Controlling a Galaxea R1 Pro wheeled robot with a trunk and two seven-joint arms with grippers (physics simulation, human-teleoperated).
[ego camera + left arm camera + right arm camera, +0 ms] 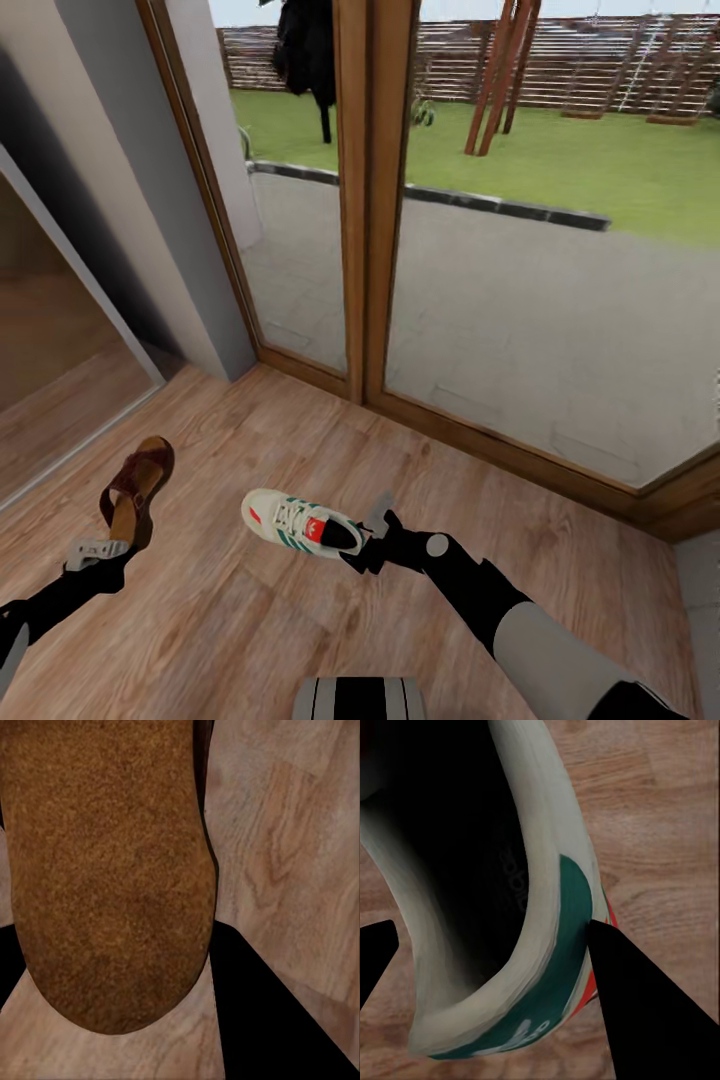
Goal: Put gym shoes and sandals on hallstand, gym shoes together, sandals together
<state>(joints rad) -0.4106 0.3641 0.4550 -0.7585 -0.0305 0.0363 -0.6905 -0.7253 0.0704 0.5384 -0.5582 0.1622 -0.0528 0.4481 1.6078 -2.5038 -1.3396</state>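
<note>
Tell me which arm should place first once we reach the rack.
Either, roughly. The right gripper clamps the gym shoe at its heel, level. The left gripper holds the sandal roughly level too, so it is likely no harder to set flat.

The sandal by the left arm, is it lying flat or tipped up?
Roughly flat. In the head view the sandal is held roughly flat ahead of the left gripper, strap side facing up over the corridor floor.

Head camera high, tilted forward and down over corridor floor point(300, 620), glass doors point(520, 250) at 12 o'clock. Left wrist camera pressed close on sandal point(105, 870) sole. Right wrist camera tight on gym shoe point(540, 907) heel opening. Head view shares sandal point(135, 490) at 8 o'clock, gym shoe point(295, 520) near centre.
</note>
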